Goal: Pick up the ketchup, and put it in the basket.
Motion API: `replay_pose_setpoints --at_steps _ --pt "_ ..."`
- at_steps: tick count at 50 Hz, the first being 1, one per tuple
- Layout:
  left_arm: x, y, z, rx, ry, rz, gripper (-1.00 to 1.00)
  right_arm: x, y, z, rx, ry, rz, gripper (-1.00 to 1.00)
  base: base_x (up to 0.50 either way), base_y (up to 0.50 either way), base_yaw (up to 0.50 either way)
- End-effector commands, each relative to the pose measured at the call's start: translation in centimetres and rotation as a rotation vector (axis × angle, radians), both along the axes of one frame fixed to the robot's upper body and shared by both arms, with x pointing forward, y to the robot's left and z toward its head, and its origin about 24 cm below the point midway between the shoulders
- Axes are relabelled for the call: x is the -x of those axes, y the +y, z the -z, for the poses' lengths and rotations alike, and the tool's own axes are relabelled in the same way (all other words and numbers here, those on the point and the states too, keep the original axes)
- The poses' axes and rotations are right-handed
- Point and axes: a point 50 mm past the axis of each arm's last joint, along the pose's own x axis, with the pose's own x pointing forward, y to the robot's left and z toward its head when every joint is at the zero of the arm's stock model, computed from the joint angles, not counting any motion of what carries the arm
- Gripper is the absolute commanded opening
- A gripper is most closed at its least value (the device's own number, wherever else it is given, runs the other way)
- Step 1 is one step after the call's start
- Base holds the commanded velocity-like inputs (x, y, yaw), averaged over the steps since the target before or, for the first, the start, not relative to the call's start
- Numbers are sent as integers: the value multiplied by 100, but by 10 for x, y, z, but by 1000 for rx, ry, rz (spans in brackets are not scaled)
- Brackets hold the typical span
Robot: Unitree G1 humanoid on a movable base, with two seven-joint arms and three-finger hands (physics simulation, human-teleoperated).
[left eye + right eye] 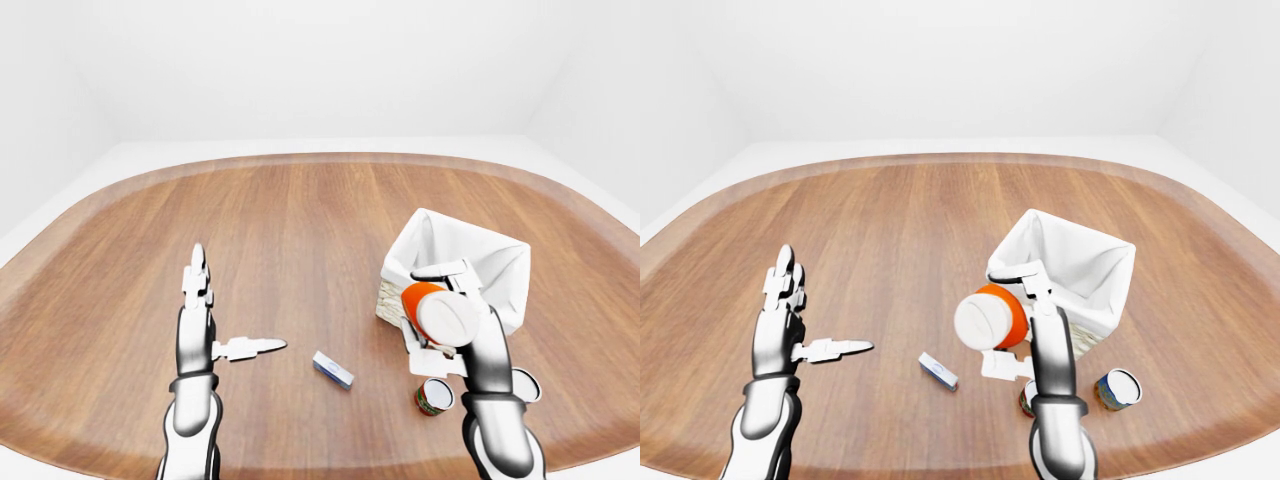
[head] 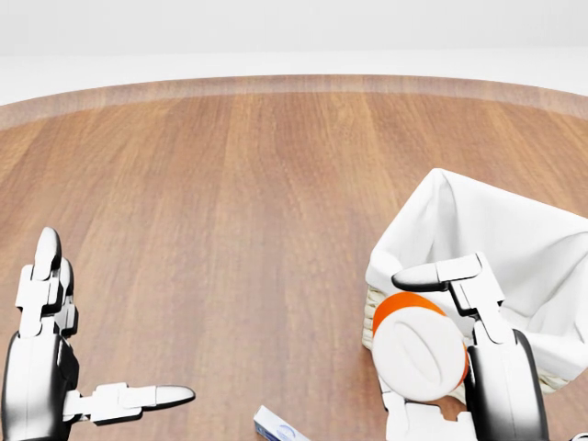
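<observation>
While the right hand clasps the one ketchup bottle in front of the single basket in the left-eye view, the left hand is spread and empty. The head view shows the white cap at the basket's lower-left rim. The right-eye view shows one small box and two cans below the basket.

Head view: close, looking down over the arms at the wooden table, cropping it at the basket. Left-eye and right-eye views: wider, set slightly apart, taking in the whole tabletop and white walls; all three share the basket and both hands.
</observation>
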Motion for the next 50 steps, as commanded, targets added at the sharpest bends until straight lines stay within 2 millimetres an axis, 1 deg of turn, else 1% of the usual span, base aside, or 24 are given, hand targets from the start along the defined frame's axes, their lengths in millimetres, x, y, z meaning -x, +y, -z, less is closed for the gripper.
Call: replay_pose_setpoints --at_steps 1,10,14,18,19,21,22,27,29,35,40,44,45,48,50 --pt "-1 4 10 5 33 -10 100 0 0 -1 -4 -9 13 -100 0 0 0" --pt "-2 4 10 3 31 -8 100 0 2 -2 2 -17 9 -100 0 0 0" --pt "-1 4 9 1 28 -8 100 1 2 -7 6 -39 8 -100 0 0 0" --pt "-1 5 9 5 28 -9 100 5 4 -30 62 -147 -6 -100 0 0 0" --pt "-1 4 9 4 31 -7 100 7 4 -39 86 -189 -5 -100 0 0 0" --pt "-1 4 11 3 36 -7 100 9 3 -48 105 -227 -8 -100 0 0 0" --pt "-1 3 10 3 35 -4 100 12 3 -57 128 -274 -13 -100 0 0 0" --pt "1 3 8 6 28 -2 100 15 6 -73 241 -343 -31 -100 0 0 0" --pt "1 4 9 7 29 -2 100 15 8 -81 325 -375 -30 -100 0 0 0" --pt "0 5 7 10 22 -3 100 16 8 -97 495 -415 -13 -100 0 0 0" --pt "1 5 7 11 23 -2 100 12 7 -105 612 -401 18 -100 0 0 0" --pt "1 5 8 13 24 -3 100 11 7 -106 640 -394 25 -100 0 0 0" --pt "1 4 8 13 24 -4 100 6 7 -106 670 -381 28 -100 0 0 0" --pt "1 4 8 11 25 -4 100 2 5 -104 685 -360 38 -100 0 0 0" --pt "0 5 9 11 28 -5 100 -5 1 -103 709 -336 53 -100 0 0 0"
